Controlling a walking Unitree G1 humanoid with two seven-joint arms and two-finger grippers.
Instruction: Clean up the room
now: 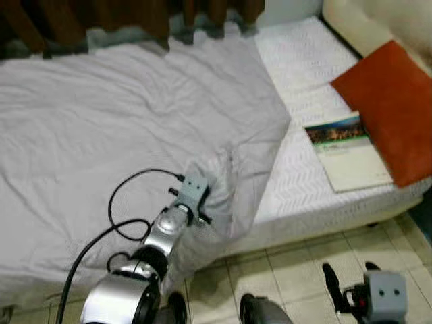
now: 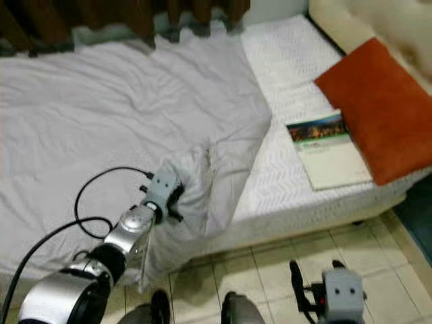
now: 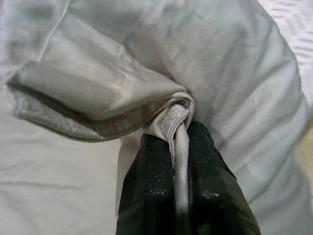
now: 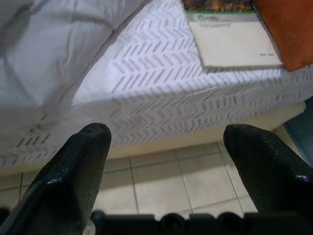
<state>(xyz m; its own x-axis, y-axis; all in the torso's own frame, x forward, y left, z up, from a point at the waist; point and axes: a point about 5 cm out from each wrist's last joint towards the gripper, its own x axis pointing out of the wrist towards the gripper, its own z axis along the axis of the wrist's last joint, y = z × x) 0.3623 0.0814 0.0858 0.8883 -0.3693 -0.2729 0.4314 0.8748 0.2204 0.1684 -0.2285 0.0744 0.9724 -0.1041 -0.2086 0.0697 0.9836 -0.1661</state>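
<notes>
my left end effector (image 3: 178, 147) is pinched tight on a fold of the grey blanket (image 1: 101, 115). the hem of the blanket sits squeezed between my two black fingers (image 3: 151, 181). the rest of the blanket spreads out ahead of that end effector and to its left, over the bed (image 1: 304, 74). one corner hangs down over the bed's edge just beside it. my right end effector (image 4: 166, 147) hangs low over the tiled floor (image 1: 283, 270), with its fingers wide apart and nothing in them. ahead of it is the side of the bed. further ahead, on the white sheet, lies a book (image 1: 345, 152). an orange pillow (image 1: 391, 101) lies just right of the book, touching it.
</notes>
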